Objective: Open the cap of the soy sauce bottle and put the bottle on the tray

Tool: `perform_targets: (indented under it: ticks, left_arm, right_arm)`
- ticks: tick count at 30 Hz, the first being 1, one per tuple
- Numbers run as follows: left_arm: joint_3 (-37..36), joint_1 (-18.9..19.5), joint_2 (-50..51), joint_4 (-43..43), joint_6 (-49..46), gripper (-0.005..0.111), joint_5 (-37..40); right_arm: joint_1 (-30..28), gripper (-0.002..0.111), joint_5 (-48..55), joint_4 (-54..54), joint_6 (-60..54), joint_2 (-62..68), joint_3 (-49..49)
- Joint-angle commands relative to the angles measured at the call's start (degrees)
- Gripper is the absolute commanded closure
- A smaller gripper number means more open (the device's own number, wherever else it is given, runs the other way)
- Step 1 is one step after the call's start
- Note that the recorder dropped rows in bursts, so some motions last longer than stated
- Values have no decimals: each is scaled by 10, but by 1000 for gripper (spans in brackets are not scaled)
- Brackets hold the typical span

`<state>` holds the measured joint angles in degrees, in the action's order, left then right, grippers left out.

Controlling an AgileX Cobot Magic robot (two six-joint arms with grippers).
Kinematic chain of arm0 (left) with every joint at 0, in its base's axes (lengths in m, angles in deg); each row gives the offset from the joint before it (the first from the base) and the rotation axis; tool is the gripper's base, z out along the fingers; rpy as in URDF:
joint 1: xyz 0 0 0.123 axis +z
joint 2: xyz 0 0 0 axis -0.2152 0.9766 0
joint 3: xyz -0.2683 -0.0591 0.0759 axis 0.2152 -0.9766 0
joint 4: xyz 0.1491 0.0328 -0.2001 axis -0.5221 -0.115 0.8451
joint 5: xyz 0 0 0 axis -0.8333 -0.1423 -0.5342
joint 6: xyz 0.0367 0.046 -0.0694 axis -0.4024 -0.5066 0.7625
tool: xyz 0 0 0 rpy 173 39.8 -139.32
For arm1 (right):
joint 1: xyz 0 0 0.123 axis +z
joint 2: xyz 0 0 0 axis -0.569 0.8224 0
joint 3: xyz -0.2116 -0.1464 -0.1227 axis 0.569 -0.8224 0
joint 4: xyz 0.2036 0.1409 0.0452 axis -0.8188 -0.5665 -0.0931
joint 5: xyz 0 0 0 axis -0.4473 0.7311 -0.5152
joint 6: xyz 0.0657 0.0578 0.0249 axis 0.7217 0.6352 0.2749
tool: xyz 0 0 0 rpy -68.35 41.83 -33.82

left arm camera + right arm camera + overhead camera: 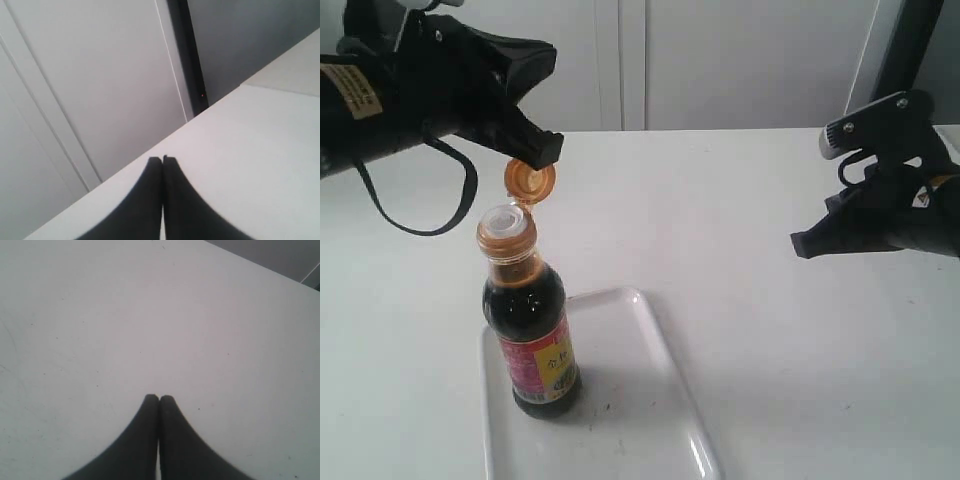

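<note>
Soy sauce bottle (530,330) stands upright on tray (640,390), near its far left corner. Long axis vertical, neck up, label facing viewer. Cap (530,182) flipped open, standing on hinge behind collar, hollow side toward viewer, white spout exposed. Left gripper (548,150) clenched on nothing, tip just above cap; contact unclear. Right gripper (800,243) clenched, empty, hovering over table (740,190), well apart at right.
</note>
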<state>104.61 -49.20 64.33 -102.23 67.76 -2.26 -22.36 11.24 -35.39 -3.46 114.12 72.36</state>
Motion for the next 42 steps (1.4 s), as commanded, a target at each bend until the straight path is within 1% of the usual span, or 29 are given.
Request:
perform_targets:
  ticks: [1, 7, 9, 13, 15, 18, 24, 29, 34, 37, 39, 42]
  left_arm:
    - [32, 0, -7, 3, -11, 107, 92]
    - [83, 0, -7, 3, -12, 107, 222]
    - [100, 0, -7, 3, -12, 107, 259]
    - [138, 1, -7, -2, -12, 107, 359]
    - [152, 3, -6, -12, -12, 107, 389]
    - [166, 19, -6, -9, 3, 107, 429]
    - [172, 69, -7, -11, 3, 107, 524]
    - [172, 110, -7, -12, 1, 107, 589]
    - [172, 155, -7, -13, 1, 107, 643]
    - [171, 170, -11, -13, -2, 107, 659]
    - [171, 174, -20, -12, -2, 107, 663]
    - [171, 182, -39, -13, 1, 107, 664]
  right_arm:
    - [-4, 108, 48, -3, 11, -1, 33]
    - [-4, 108, 147, -3, 25, -1, 90]
    - [-4, 108, 201, -3, 25, -1, 116]
    - [-4, 108, 281, -5, 25, -1, 165]
    - [-4, 108, 320, -5, 25, -1, 189]
    - [-4, 108, 380, -5, 23, -1, 219]
    - [-4, 108, 495, 22, 9, -1, 266]
    - [-7, 108, 530, 76, 21, -1, 272]
    - [-51, 108, 553, 79, 42, -3, 272]
    - [-79, 108, 561, 79, 60, -7, 272]
    - [-95, 108, 557, 79, 71, -15, 272]
    - [-108, 108, 546, 79, 72, -32, 272]
